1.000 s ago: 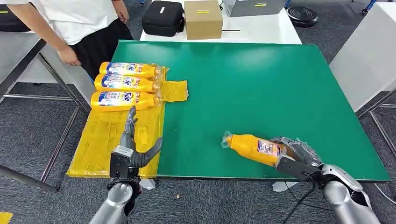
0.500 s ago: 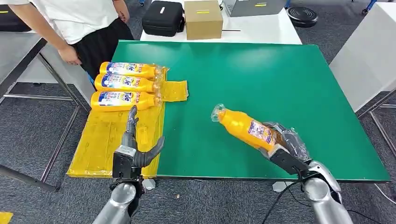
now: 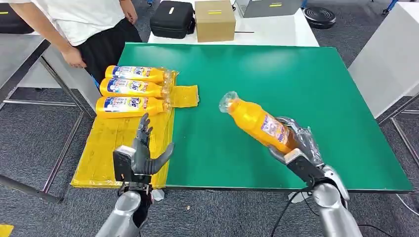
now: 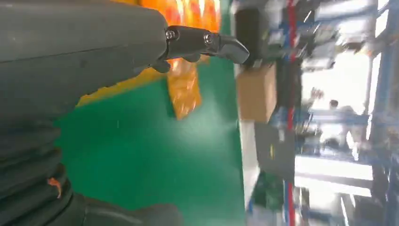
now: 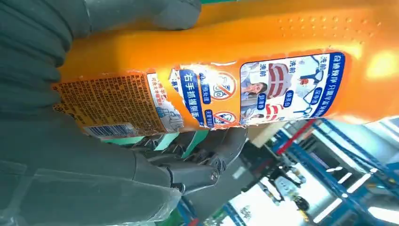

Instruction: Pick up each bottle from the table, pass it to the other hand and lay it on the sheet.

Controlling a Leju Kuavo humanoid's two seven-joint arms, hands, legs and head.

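Orange bottle [image 3: 258, 123] is off the green table [image 3: 296, 79], gripped at its base by the right hand [image 3: 296, 145], cap end tilted up and toward the left. Right wrist view: fingers [image 5: 197, 160] wrapped around the labelled body [image 5: 263, 84], thumb on the opposite side. Left hand [image 3: 141, 153] is unclenched, holding nothing, fingers spread and pointing up, over the near edge of the yellow sheet [image 3: 111, 143]. Three more orange bottles [image 3: 131, 90] lie side by side on the far end of the sheet, caps toward the table middle. Person [image 3: 79, 24] stands beside the table's far left corner. Black case [image 3: 172, 19] and cardboard box [image 3: 215, 19] sit on a white table beyond.
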